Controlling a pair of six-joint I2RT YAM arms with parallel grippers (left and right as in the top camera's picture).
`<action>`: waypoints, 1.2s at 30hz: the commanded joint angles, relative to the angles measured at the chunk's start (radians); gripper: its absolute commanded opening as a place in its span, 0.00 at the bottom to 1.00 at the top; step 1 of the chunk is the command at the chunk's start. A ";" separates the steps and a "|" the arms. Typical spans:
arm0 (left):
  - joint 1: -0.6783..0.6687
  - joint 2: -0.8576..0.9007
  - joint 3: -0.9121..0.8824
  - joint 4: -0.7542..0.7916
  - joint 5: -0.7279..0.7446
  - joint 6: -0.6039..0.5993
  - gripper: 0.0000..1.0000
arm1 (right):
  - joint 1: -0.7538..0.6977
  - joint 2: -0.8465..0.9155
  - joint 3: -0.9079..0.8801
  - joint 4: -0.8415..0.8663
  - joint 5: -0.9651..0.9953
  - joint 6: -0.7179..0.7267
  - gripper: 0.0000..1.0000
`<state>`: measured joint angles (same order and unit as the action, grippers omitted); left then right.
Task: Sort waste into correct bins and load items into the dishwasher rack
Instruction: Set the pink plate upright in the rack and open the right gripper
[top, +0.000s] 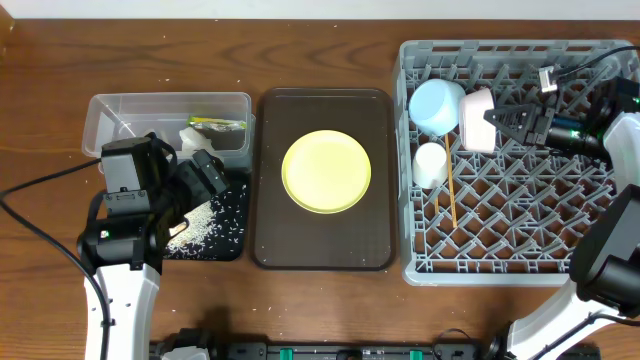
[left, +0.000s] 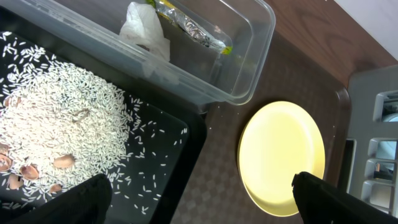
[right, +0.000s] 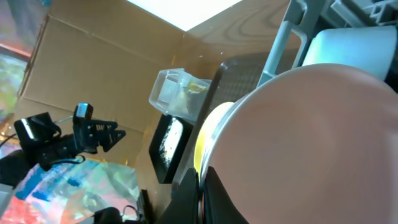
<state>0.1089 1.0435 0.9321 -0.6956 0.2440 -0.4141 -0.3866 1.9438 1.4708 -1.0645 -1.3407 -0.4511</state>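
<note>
My left gripper (top: 205, 170) (left: 202, 208) hangs open and empty over the right edge of the black tray (top: 238, 200) (left: 186, 134), which holds white rice scraps (top: 205, 220) (left: 56, 118). Behind it, the clear tub (top: 100, 110) (left: 261, 37) holds a crumpled tissue (left: 146, 31) and a green-and-yellow wrapper (left: 193, 26). The yellow plate (top: 326, 171) (left: 280, 155) lies on the brown serving tray. In the grey dishwasher rack (top: 520, 230) are a light blue bowl (top: 435, 103), a white cup (top: 430, 165) and chopsticks (top: 451, 195). My right gripper (top: 492, 118) (right: 204, 180) is shut on the rim of a pale pink bowl (top: 475, 120) (right: 298, 143) standing on edge in the rack.
The dark brown serving tray (top: 375, 240) sits between the black tray and the rack. A few brown shell-like scraps (left: 25, 171) lie among the rice. The right arm reaches in over the rack's upper right corner.
</note>
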 joint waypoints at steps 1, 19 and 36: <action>0.004 0.001 0.022 0.000 -0.002 0.013 0.96 | -0.014 0.024 0.004 0.003 0.035 -0.045 0.01; 0.004 0.001 0.022 0.000 -0.002 0.013 0.96 | -0.021 0.091 0.004 0.007 0.070 -0.036 0.04; 0.004 0.001 0.022 0.000 -0.002 0.013 0.96 | -0.163 0.091 0.004 -0.169 0.302 -0.018 0.07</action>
<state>0.1089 1.0435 0.9321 -0.6956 0.2440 -0.4141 -0.5182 2.0060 1.4708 -1.2404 -1.1755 -0.4793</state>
